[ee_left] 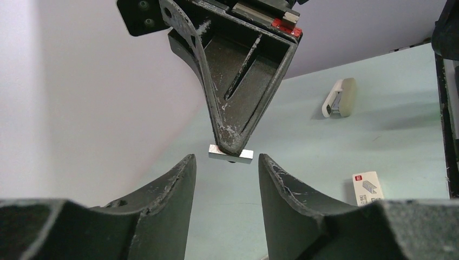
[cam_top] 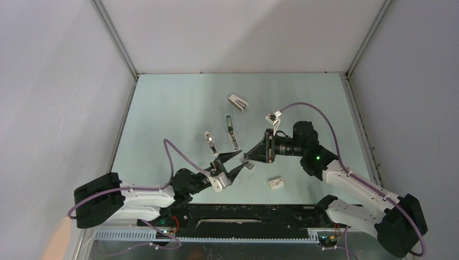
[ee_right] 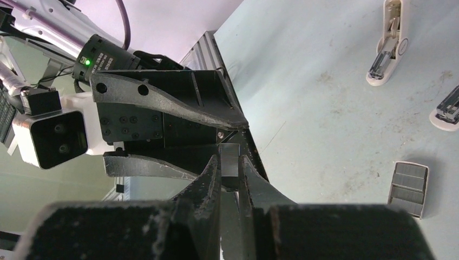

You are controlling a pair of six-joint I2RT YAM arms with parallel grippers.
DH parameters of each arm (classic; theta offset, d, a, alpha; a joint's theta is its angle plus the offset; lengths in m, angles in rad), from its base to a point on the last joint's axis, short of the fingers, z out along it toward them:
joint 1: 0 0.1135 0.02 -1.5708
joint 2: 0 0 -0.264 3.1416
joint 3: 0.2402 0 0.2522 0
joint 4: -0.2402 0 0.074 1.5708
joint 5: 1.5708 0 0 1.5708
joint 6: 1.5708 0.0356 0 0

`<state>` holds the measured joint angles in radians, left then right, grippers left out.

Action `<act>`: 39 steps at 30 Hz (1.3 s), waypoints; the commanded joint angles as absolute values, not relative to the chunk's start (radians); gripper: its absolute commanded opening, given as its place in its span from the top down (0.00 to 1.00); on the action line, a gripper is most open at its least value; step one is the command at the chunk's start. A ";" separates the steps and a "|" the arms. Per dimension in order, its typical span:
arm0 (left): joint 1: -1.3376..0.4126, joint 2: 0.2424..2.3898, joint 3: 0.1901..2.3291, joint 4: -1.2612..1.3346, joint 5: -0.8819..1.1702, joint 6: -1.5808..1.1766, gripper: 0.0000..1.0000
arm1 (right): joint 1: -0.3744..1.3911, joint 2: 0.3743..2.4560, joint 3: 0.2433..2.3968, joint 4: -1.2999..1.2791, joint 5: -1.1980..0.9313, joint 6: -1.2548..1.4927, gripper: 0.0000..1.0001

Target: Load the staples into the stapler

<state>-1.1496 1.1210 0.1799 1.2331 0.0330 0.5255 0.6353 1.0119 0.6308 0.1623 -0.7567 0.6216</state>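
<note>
My right gripper [cam_top: 250,158] is shut on the staples [cam_top: 249,166], a small grey metal block, and holds them above the table. In the right wrist view the staples [ee_right: 230,153] stick out between the closed tips of the right gripper [ee_right: 230,162]. My left gripper [cam_top: 242,160] is open and empty, facing the right one tip to tip. In the left wrist view the staples [ee_left: 244,157] hang just beyond the mouth of the left gripper [ee_left: 225,163], touching neither finger. The slim stapler [cam_top: 231,132] lies on the table behind both grippers.
A white wedge-shaped stapler [cam_top: 238,102] lies at the back. A shorter white stapler [cam_top: 210,142] lies left of the slim one. A small white box [cam_top: 276,183] with a red mark [ee_left: 367,187] sits near the right arm. A white-and-cream stapler [ee_left: 340,97] shows further off.
</note>
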 commanded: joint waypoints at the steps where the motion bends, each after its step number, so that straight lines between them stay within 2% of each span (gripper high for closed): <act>1: -1.158 1.113 0.204 1.272 0.038 0.562 0.50 | 0.649 1.015 0.630 0.224 -0.787 0.623 0.88; 16: -1.160 0.978 0.215 1.050 0.080 0.603 0.55 | 0.666 1.032 0.630 0.233 -0.823 0.596 0.88; 39: -1.184 0.916 0.222 1.001 0.083 0.625 0.64 | 0.680 1.069 0.632 0.268 -0.845 0.601 0.88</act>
<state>-1.1698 0.9417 0.1856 0.9730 0.0814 0.6029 0.6750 1.0607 0.6308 0.2222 -0.8379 0.6163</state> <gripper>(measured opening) 0.374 0.141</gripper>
